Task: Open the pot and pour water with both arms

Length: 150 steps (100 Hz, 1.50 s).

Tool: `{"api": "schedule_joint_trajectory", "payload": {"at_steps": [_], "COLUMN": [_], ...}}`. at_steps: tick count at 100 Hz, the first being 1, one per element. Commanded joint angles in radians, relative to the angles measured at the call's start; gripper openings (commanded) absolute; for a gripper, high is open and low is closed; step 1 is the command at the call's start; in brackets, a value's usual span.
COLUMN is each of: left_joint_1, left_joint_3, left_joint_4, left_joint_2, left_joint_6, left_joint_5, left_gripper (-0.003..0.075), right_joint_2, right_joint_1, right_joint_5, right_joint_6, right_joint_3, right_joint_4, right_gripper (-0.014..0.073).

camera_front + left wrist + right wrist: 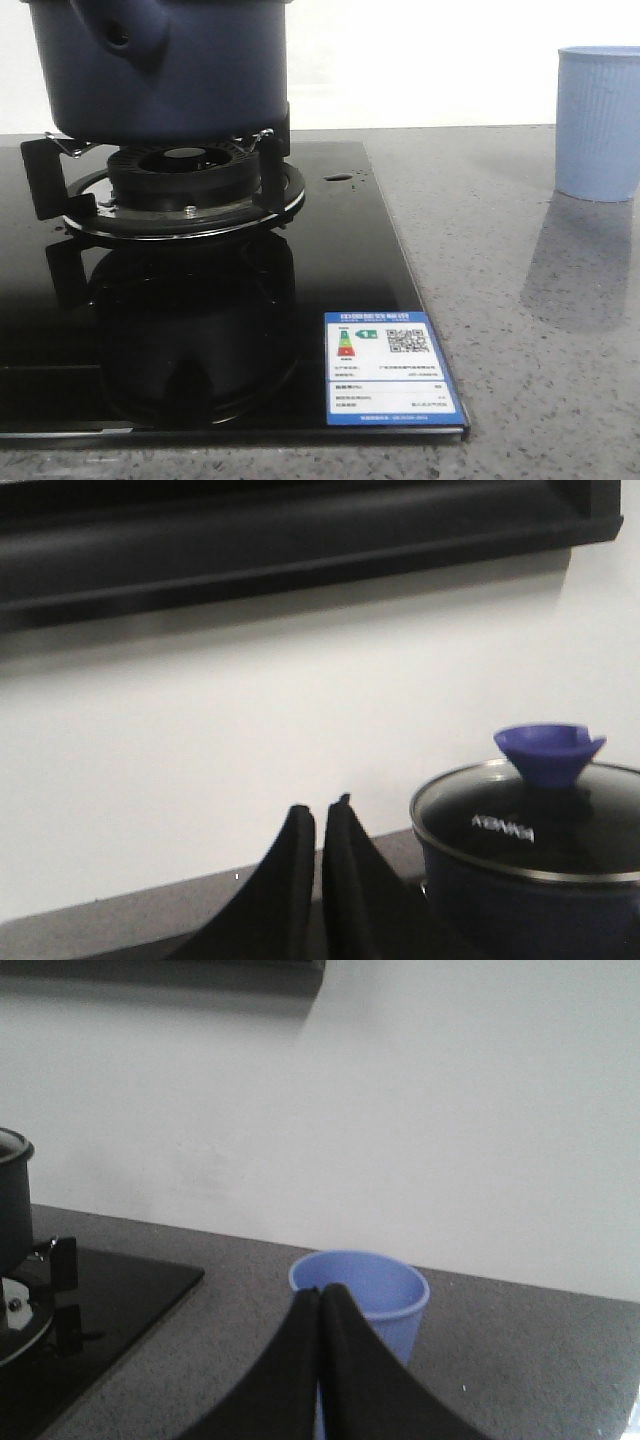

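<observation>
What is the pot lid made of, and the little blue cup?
The lid looks like dark see-through glass with a shiny metal rim and a blue knob, perhaps plastic or silicone. The cup seems to be matte pale blue plastic, judging by its fine ribs.

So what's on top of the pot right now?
A glass lid with a blue knob sits on the pot. The lid looks dark, so whatever is inside cannot be seen.
</observation>
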Motion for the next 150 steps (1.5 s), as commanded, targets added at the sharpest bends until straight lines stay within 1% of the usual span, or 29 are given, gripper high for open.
{"api": "schedule_joint_trajectory", "payload": {"at_steps": [1,11,19,26,35,112,120,123,128,132,133,135,136,137,138,139,140,142,143,144,145,146,147,149,150], "left_joint_1": [-0.015,-0.015,-0.015,-0.015,-0.015,-0.015,-0.015,-0.015,-0.013,-0.009,-0.011,-0.011,-0.011,-0.011,-0.011,-0.011,-0.011,-0.011,-0.011,-0.011,-0.011,-0.011,-0.013,-0.015,-0.015], "left_joint_3": [0.06,0.141,0.189,0.213,0.228,0.236,0.238,0.238,0.238,0.238,0.238,0.238,0.238,0.238,0.238,0.239,0.239,0.241,0.241,0.241,0.241,0.241,0.242,0.244,0.246], "left_joint_4": [-0.03,-0.05,-0.094,-0.121,-0.122,-0.122,-0.16,-0.153,-0.056,0.1,0.16,0.224,0.291,0.325,0.395,0.431,0.504,0.579,0.654,0.693,0.769,0.806,0.88,0.952,1.021], "left_joint_2": [-0.073,-0.146,-0.187,-0.201,-0.201,-0.201,-0.201,-0.201,-0.201,-0.201,-0.201,-0.201,-0.201,-0.201,-0.201,-0.201,-0.201,-0.201,-0.201,-0.201,-0.201,-0.201,-0.201,-0.201,-0.201], "left_joint_6": [0.004,0.003,0.003,0.003,0.003,0.003,-0.004,-0.017,-0.105,-0.266,-0.336,-0.412,-0.491,-0.532,-0.616,-0.658,-0.742,-0.825,-0.908,-0.948,-1.028,-1.066,-1.14,-1.21,-1.277], "left_joint_5": [-0.027,-0.027,-0.027,-0.025,-0.016,-0.016,-0.036,-0.047,-0.054,-0.074,-0.079,-0.093,-0.098,-0.107,-0.112,-0.117,-0.127,-0.141,-0.145,-0.153,-0.156,-0.161,-0.164,-0.173,-0.177], "left_gripper": [-0.0016,-0.0016,-0.0016,-0.0016,-0.0016,-0.0016,-0.0016,-0.0016,-0.0016,-0.0016,-0.0016,-0.0016,-0.0016,-0.0016,-0.0016,-0.0016,-0.0016,-0.0016,-0.0016,-0.0016,-0.0016,-0.0016,-0.0016,-0.0016,-0.0016], "right_joint_2": [-0.032,-0.062,-0.07,-0.07,-0.07,-0.07,-0.07,-0.07,-0.07,-0.07,-0.07,-0.07,-0.07,-0.07,-0.07,-0.07,-0.07,-0.07,-0.07,-0.07,-0.07,-0.07,-0.07,-0.07,-0.07], "right_joint_1": [0.004,0.004,0.006,0.008,0.008,0.008,0.008,0.008,0.008,0.008,0.008,0.008,0.008,0.008,0.008,0.008,0.008,0.008,0.008,0.008,0.008,0.008,0.008,0.008,0.008], "right_joint_5": [0.008,0.009,0.009,0.009,0.021,0.014,0.014,0.014,0.014,0.014,0.014,0.014,0.014,0.014,0.014,0.014,0.014,0.014,0.014,0.014,0.014,0.014,0.014,0.014,0.014], "right_joint_6": [-0.017,-0.017,-0.017,-0.017,-0.017,-0.011,-0.011,-0.011,-0.011,-0.011,-0.011,-0.011,-0.011,-0.011,-0.011,-0.011,-0.011,-0.011,-0.011,-0.011,-0.011,-0.011,-0.011,-0.011,-0.011], "right_joint_3": [0.025,0.073,0.098,0.105,0.105,0.105,0.105,0.105,0.105,0.105,0.105,0.105,0.105,0.105,0.105,0.105,0.105,0.105,0.105,0.105,0.105,0.105,0.105,0.105,0.105], "right_joint_4": [0.031,0.029,0.029,0.029,0.029,0.029,0.029,0.029,0.029,0.029,0.029,0.029,0.029,0.029,0.029,0.029,0.029,0.029,0.029,0.029,0.029,0.029,0.029,0.029,0.029], "right_gripper": [-0.0052,-0.0052,-0.0052,-0.0052,-0.0052,-0.0052,-0.0052,-0.0052,-0.0052,-0.0052,-0.0052,-0.0052,-0.0052,-0.0052,-0.0052,-0.0052,-0.0052,-0.0052,-0.0052,-0.0052,-0.0052,-0.0052,-0.0052,-0.0052,-0.0052]}}
